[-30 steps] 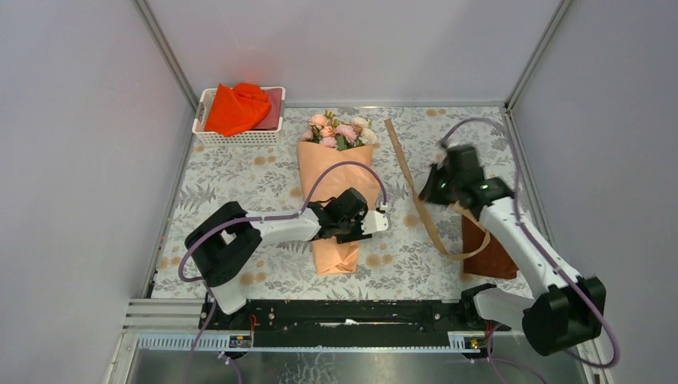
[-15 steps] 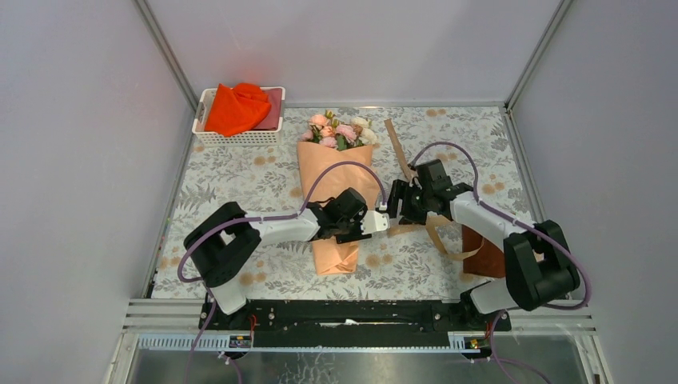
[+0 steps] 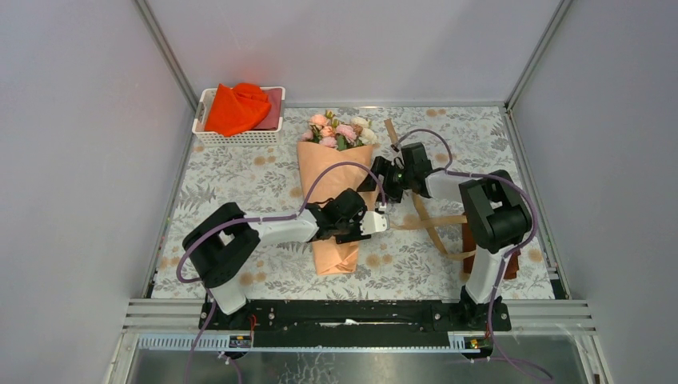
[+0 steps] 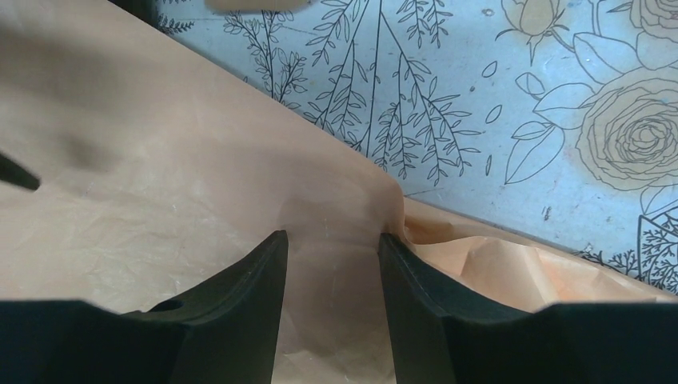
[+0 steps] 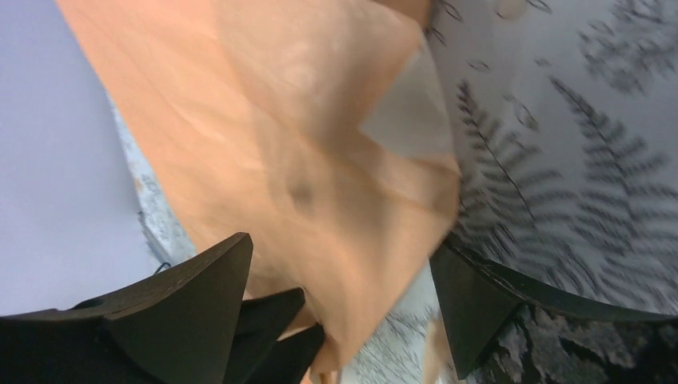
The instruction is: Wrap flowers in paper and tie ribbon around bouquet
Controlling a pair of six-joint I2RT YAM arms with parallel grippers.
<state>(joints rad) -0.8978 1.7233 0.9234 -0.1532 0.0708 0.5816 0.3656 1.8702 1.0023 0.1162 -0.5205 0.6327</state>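
The grey leaf-patterned table (image 3: 240, 184) carries everything. The largest thing on it is the bouquet (image 3: 336, 172), a long cone of peach-orange paper. It lies flat with its narrow end towards the arms, so both can reach its open seam.

The left tool (image 4: 332, 235) sits at the cone's right edge, low on the cone. Its fingers are half apart with a raised fold of the paper (image 4: 160, 200) filling the gap. It looks clamped on that fold, probably to stop the wrap springing open.

The long narrow tan ribbon (image 3: 429, 221) lies loose on the table behind and to the right of that tool, under the right arm. It is not yet around the cone, so the tying is not yet done.

The pink, peach and cream blooms of the flowers (image 3: 340, 130) poke out of the cone's wide end, well beyond both tools.

The right tool (image 5: 340, 246) stands with its jaws wide apart. The paper's upper right edge is between them but not pinched. It seems placed either to take a hold of the seam or to leave it.
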